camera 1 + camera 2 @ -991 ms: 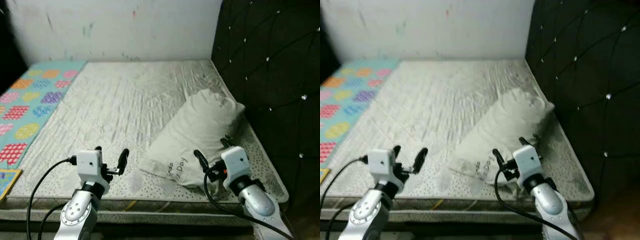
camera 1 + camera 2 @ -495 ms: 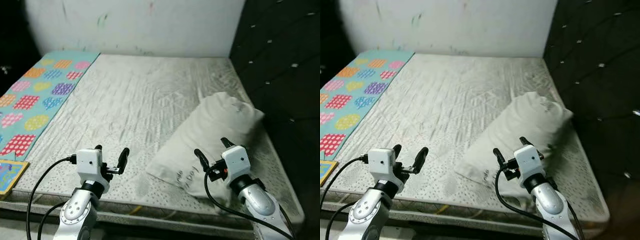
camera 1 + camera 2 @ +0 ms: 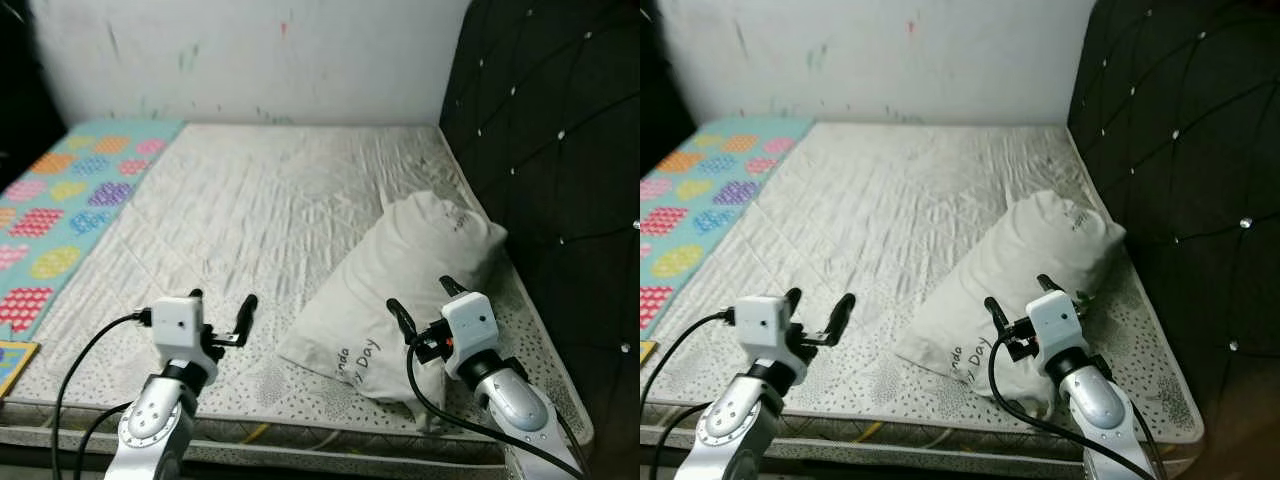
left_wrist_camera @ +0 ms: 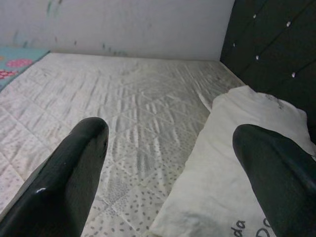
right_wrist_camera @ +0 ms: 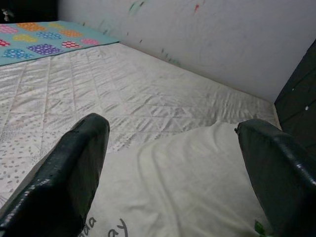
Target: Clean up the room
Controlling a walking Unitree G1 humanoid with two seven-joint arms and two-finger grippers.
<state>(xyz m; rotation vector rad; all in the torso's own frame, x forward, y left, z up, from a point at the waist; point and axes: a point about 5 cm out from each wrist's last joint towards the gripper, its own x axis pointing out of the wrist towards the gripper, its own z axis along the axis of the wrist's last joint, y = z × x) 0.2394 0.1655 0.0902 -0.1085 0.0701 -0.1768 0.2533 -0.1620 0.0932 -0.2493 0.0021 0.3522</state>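
Note:
A cream pillow (image 3: 410,270) with dark printed lettering lies slantwise on the right side of a bare quilted mattress (image 3: 260,200), its far end close to the headboard. My right gripper (image 3: 418,295) hovers open over the pillow's near end, with the pillow (image 5: 182,168) spread below the fingers in the right wrist view. My left gripper (image 3: 222,300) is open above the mattress near its front edge, to the left of the pillow (image 4: 232,163). Neither gripper holds anything.
A black tufted headboard (image 3: 550,150) stands along the right side of the bed. A teal sheet with coloured patches (image 3: 60,190) covers the mattress's left strip. A marked white wall (image 3: 250,50) is behind. A colourful flat item (image 3: 12,360) sits at the near left corner.
The whole picture swung right and then back, so the camera moved. Both grippers keep the same open pose, and the pillow lies where it was.

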